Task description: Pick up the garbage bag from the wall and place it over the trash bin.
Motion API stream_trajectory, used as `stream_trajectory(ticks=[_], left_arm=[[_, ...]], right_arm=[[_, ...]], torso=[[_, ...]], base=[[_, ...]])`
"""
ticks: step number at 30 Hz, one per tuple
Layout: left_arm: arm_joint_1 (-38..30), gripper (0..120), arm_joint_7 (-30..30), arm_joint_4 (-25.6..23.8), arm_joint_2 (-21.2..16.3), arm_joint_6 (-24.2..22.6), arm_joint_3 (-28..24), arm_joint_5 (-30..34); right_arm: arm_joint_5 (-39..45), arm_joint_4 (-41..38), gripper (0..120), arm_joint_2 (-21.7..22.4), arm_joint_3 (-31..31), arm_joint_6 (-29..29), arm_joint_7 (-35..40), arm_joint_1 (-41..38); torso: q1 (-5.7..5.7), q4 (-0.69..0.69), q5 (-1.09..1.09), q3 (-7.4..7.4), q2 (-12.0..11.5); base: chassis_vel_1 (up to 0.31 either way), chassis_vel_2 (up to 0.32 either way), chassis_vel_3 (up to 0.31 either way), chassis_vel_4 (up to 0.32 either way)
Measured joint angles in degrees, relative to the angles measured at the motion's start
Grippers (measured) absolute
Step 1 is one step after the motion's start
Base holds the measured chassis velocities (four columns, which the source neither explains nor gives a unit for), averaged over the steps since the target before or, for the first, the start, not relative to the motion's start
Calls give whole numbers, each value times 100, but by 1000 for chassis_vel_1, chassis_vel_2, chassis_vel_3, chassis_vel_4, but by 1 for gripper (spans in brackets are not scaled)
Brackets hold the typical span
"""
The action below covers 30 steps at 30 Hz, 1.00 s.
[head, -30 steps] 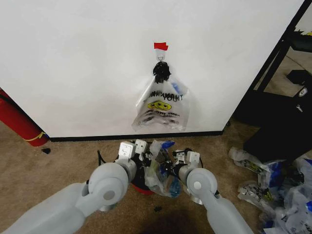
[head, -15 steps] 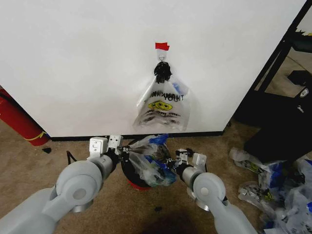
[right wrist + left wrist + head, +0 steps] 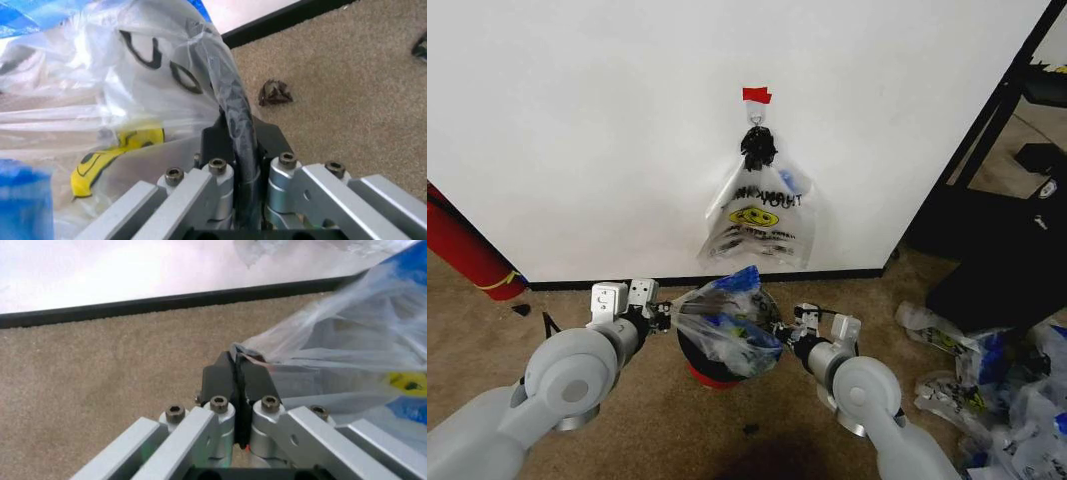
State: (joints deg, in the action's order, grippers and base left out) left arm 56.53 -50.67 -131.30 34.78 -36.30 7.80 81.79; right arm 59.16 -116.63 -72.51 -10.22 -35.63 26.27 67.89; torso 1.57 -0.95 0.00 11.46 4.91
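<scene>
The garbage bag, thin clear plastic with blue printed patches, is stretched between both grippers directly above the trash bin. The left gripper has its black fingers pressed together on a pinch of the bag's edge, at the bin's left side. The right gripper clamps the opposite edge, a bunched dark strip of plastic running between its fingers, at the bin's right side. The bag sags in crumpled folds over the bin's black rim; the bin's red base rests on brown carpet.

Behind the bin stands the white wall with its black baseboard. On the wall, a small red tape strip sits above a hook from which hangs a clear smiley bag printed "THANK YOU". A long red cylinder leans at far left. More crumpled plastic bags lie on the carpet at right.
</scene>
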Motion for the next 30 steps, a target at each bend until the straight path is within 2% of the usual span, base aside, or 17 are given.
stream_trajectory(ticks=[6, 17, 22, 30], left_arm=[[89, 0, 51, 103, -23, 19, 183, -6], [805, 0, 285, 178, -118, 26, 815, 101], [950, 0, 404, 202, -100, -1, 886, 115], [1099, 0, 566, 174, 137, 60, 919, 112]], right_arm=[[24, -43, 1, -29, -35, 4, -12, 35], [155, -102, 1, 16, -177, 38, 27, 84], [279, -134, 1, 24, -234, 62, 42, 82], [409, -202, 1, 16, -307, 88, 84, 127]], torso=[[0, 0, 0, 0, 0], [0, 0, 0, 0, 0], [0, 0, 1, 0, 0], [0, 0, 0, 0, 0]], base=[[0, 0, 0, 0], [0, 0, 0, 0], [0, 0, 0, 0], [0, 0, 0, 0]])
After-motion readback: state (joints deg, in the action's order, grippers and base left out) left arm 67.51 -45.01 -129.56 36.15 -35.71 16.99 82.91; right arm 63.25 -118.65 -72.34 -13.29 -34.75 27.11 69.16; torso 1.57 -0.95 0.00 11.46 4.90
